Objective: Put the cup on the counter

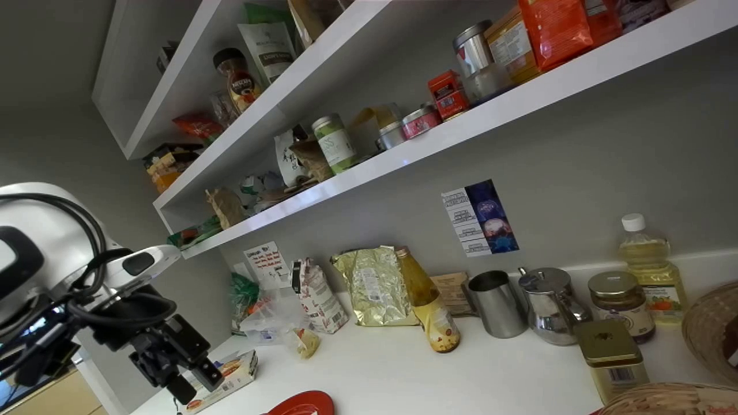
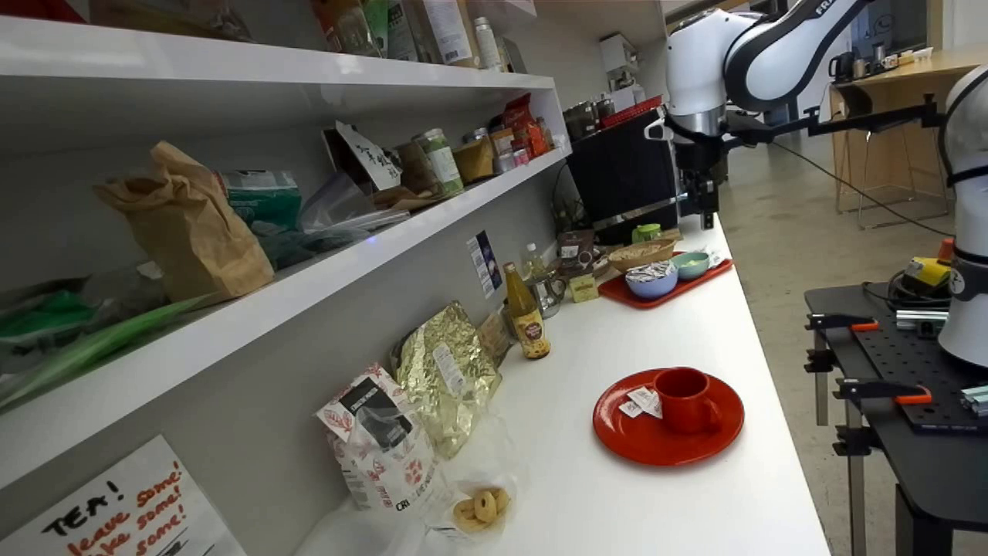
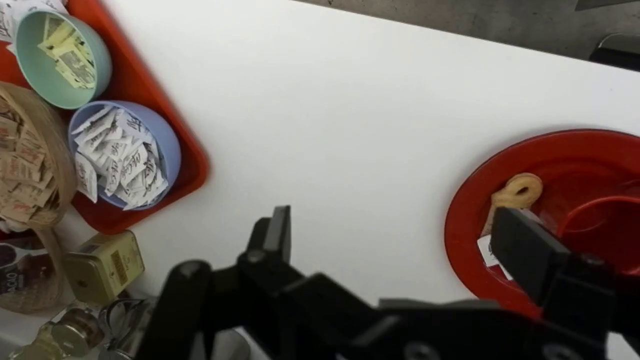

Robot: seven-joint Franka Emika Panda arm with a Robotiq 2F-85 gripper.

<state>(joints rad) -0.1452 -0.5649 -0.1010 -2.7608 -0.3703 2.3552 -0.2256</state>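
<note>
The red cup point(image 2: 683, 405) stands upright on a red plate point(image 2: 627, 439), with small white packets beside it. The plate rests on the white counter point(image 2: 656, 510). In the wrist view the cup point(image 3: 595, 230) is at the right edge, cut off by the frame and partly behind a finger. A ring-shaped biscuit point(image 3: 520, 192) also lies on the plate there. In an exterior view only part of the plate point(image 1: 305, 403) shows and the cup is out of view. My gripper point(image 3: 393, 212) is open and empty above the counter, apart from the cup. It also shows in both exterior views point(image 1: 199, 385) point(image 2: 706, 216).
A red tray point(image 3: 167, 117) holds a blue bowl point(image 3: 167, 145) and a green bowl point(image 3: 102, 60). A yellow tin point(image 3: 112, 267), a bottle point(image 2: 527, 316), a gold bag point(image 2: 455, 378) and a metal jug point(image 1: 499, 308) line the wall. A white shelf point(image 2: 370, 247) overhangs the wall side.
</note>
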